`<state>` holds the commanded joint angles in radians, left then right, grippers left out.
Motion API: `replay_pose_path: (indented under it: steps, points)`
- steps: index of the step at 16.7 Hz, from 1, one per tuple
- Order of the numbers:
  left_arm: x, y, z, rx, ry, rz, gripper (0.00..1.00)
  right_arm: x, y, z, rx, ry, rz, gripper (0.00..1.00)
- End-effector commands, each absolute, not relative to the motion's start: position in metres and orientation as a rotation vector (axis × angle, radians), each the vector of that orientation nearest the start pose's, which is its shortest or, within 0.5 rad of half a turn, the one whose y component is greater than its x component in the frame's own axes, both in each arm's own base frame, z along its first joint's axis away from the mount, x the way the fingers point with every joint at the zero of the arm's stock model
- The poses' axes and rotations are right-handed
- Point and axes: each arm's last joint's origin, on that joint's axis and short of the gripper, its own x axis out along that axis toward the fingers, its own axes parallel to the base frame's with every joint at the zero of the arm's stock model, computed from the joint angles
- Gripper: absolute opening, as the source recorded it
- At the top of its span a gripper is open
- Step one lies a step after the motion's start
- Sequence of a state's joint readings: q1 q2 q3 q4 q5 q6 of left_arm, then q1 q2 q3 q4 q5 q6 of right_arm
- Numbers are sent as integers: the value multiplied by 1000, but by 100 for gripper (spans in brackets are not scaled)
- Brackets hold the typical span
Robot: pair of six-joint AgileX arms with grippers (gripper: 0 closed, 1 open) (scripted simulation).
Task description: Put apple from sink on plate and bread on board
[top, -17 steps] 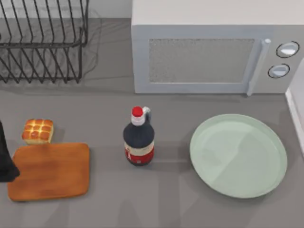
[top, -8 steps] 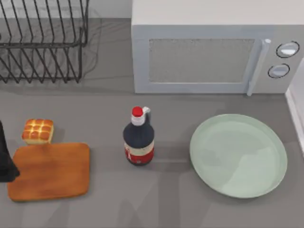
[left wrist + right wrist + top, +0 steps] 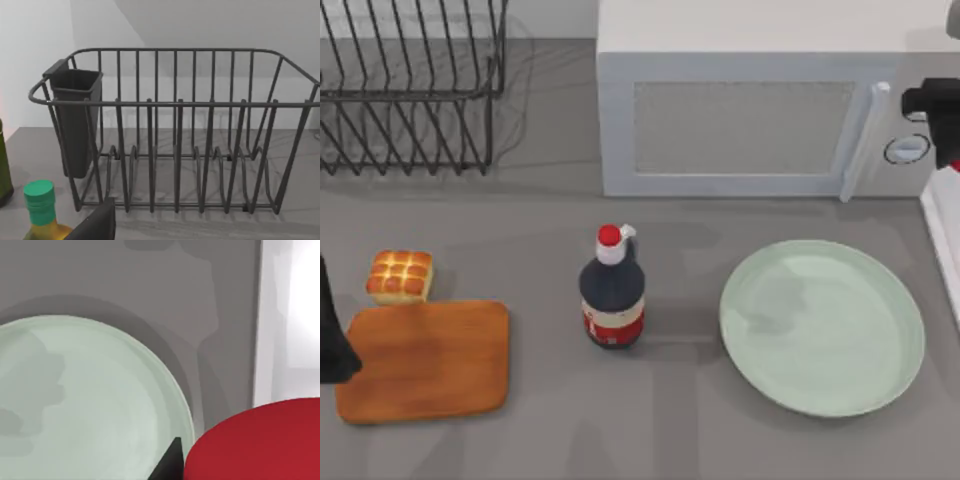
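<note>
Right arm enters the top view at the far right edge, over the microwave's point(image 3: 760, 110) knob area, mostly cut off by the frame. A sliver of red shows just under the dark right gripper point(image 3: 942, 120) there. In the right wrist view the apple point(image 3: 260, 440) sits large and close against the camera with a dark finger point(image 3: 167, 462) beside it; jaws clamped on the apple. It hangs above the surface point(image 3: 700, 400) just off the plate's point(image 3: 822, 326) far-right rim, between the plate and the pale sink wall point(image 3: 280, 315). Apple's lower and right parts are cropped out.

Left gripper point(image 3: 332, 330) sits at the top view's far left edge, at the board's point(image 3: 424, 359) left end, mostly out of frame. Jaw state can't be told. Left wrist view looks at the dish rack point(image 3: 175, 135) with its dark cutlery cup point(image 3: 75, 120), plus a green-capped bottle point(image 3: 41, 207) cut off at the frame edge.

Bread point(image 3: 399, 276) lies on the surface just beyond the board's far left corner, about touching its edge, near the left gripper. Plate is bare, on the right half of the surface.

Count: one apple, one plate, one bread, one board, one dark sauce bottle point(image 3: 611, 290) with red cap standing upright between board and plate, one microwave, one rack.
</note>
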<state>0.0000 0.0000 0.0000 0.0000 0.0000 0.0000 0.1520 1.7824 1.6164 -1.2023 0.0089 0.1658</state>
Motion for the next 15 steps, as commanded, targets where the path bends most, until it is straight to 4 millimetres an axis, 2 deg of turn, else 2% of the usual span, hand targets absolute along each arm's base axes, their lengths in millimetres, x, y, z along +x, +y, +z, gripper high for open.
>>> replay_pose_path:
  steps: [3,7,11,15]
  points:
    - [106,-1,160,0,0,0,100,328,103,280,25,1418,39,0]
    - [106,-1,160,0,0,0,100,314,149,254,8,1520,28,0]
    - [106,-1,160,0,0,0,100,314,165,230,8,1570,-8,0]
    - [106,-1,160,0,0,0,100,314,165,230,8,1571,-8,0]
